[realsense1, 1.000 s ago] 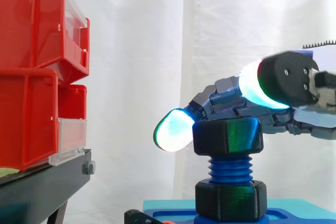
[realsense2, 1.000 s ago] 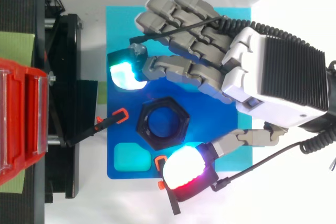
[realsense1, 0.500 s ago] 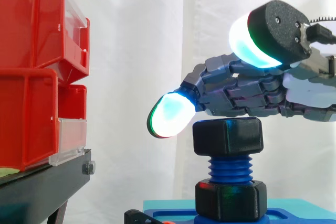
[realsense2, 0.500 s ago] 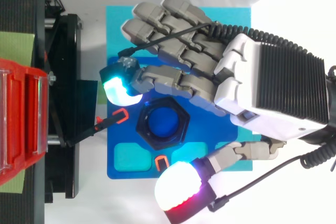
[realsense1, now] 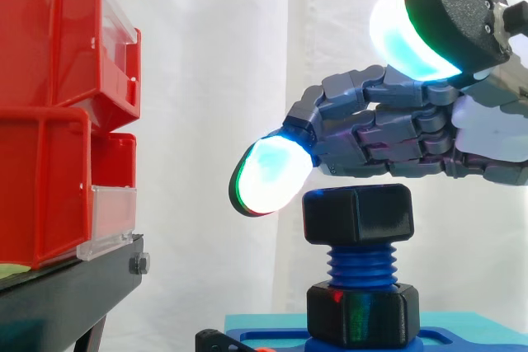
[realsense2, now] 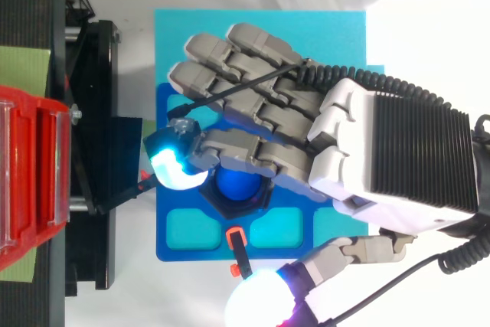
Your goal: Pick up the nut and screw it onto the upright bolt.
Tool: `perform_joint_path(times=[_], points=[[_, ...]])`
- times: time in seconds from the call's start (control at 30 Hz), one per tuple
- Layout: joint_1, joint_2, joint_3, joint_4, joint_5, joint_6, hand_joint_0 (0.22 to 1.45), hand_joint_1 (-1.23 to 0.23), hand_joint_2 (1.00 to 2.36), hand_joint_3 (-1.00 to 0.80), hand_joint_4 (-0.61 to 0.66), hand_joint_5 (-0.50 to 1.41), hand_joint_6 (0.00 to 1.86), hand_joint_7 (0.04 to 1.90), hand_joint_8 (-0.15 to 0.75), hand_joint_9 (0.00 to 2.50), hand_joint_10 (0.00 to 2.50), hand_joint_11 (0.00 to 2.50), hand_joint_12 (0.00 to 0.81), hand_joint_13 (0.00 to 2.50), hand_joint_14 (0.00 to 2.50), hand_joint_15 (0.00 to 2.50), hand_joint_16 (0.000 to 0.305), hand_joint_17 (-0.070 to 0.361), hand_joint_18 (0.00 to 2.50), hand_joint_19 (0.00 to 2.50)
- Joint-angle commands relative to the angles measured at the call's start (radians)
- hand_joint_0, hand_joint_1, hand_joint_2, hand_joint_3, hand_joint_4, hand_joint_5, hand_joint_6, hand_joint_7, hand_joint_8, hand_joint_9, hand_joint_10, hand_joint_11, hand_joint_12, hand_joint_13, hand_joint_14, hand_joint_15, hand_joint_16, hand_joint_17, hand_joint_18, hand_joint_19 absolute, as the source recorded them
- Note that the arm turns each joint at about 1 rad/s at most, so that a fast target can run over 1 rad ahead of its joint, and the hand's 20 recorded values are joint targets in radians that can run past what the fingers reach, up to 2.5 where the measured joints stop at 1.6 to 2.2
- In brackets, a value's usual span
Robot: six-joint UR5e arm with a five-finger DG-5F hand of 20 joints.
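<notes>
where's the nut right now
In the side view the nut sits on the top end of the upright blue bolt, right of centre, just beneath the robot hand and well right of the red bins.

Side view sits close and level with nut [realsense1: 358,213] on bolt [realsense1: 360,268], top view looks straight down, 2 views share both plus hand [realsense1: 396,142] and red bins [realsense1: 45,179].

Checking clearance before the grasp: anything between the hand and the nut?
Nothing visible. Side view: the hand hovers open just above the nut, bare gap between them; the nut sits atop the bolt.
</notes>
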Motion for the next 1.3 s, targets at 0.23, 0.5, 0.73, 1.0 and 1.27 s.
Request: perform_joint_path(times=[0.23, 0.5, 0.73, 1.0, 1.27], points=[[-0.009, 0.000, 0.000, 0.000, -0.031, 0.001, 0.38, -0.19, 1.00, -0.50, 0.29, -0.18, 0.50, 0.91, 0.335, 0.29, 0.00, 0.00, 0.445, 0.18, 0.00, 0.00, 0.070, 0.157, 0.00, 0.00], [-0.022, -0.001, 0.000, 0.000, -0.052, 0.001, 0.38, -0.19, 1.00, -0.50, 0.32, -0.17, 0.50, 0.95, 0.342, 0.33, 0.00, 0.00, 0.444, 0.22, 0.00, 0.00, 0.064, 0.145, 0.02, 0.00], [-0.032, -0.001, 0.000, -0.003, -0.058, 0.000, 0.39, -0.21, 1.00, -0.50, 0.34, -0.16, 0.50, 0.98, 0.352, 0.38, 0.00, 0.00, 0.428, 0.27, 0.00, 0.00, 0.055, 0.123, 0.02, 0.00], [-0.047, -0.001, 0.000, -0.003, -0.078, 0.000, 0.41, -0.23, 1.00, -0.50, 0.36, -0.15, 0.50, 1.03, 0.358, 0.43, 0.00, 0.00, 0.395, 0.30, 0.00, 0.00, 0.048, 0.108, 0.05, 0.00], [-0.070, 0.000, 0.000, -0.004, -0.100, 0.000, 0.42, -0.24, 1.00, -0.50, 0.40, -0.13, 0.50, 1.07, 0.361, 0.50, 0.00, 0.00, 0.366, 0.32, 0.00, 0.00, 0.042, 0.095, 0.08, 0.00]])
